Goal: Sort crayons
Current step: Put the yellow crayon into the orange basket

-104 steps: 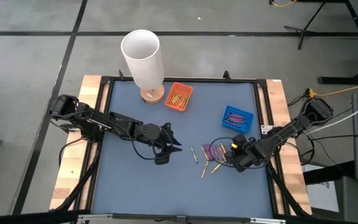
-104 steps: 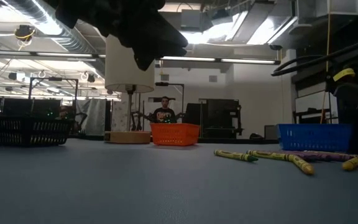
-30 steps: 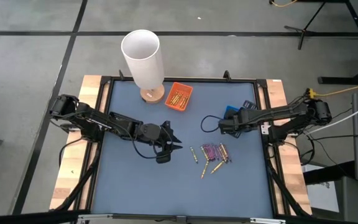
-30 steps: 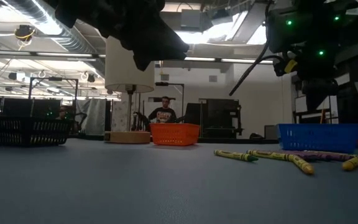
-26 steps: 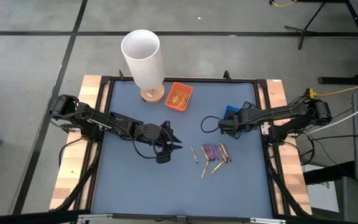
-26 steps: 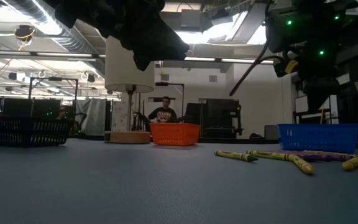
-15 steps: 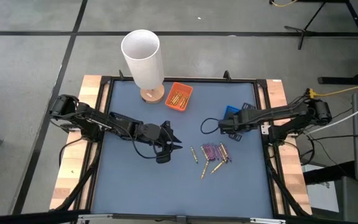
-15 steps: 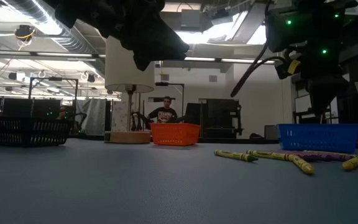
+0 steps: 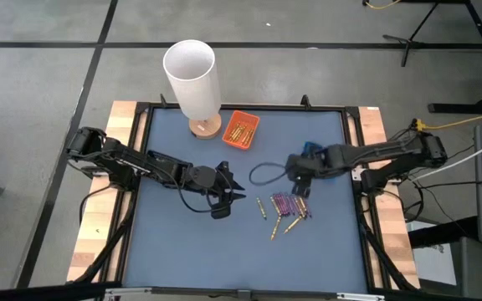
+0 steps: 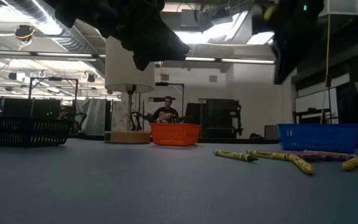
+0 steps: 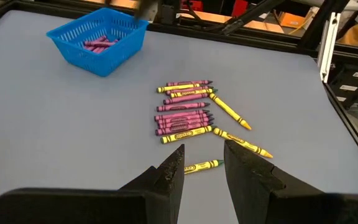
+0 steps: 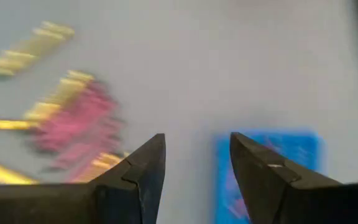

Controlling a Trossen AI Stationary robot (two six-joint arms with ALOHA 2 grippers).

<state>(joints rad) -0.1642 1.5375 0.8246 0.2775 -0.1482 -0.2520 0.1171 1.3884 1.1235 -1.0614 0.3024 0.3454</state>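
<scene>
My right gripper (image 9: 299, 186), jaws apart and empty, is moving well above the table near the crayons (image 9: 287, 205); my left gripper (image 9: 234, 191), jaws apart, waits beside them.

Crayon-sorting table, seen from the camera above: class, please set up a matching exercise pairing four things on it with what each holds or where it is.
Things:
1. orange basket
2. blue basket
3. loose crayons
4. left gripper

Descriptions:
A. holds purple crayons
B. lying on the table mat, purple and yellow mixed
C. open and empty, over the mat beside the loose pile
D. holds yellow crayons, next to the white lamp

Pairs: 1-D, 2-A, 3-B, 4-C
</scene>
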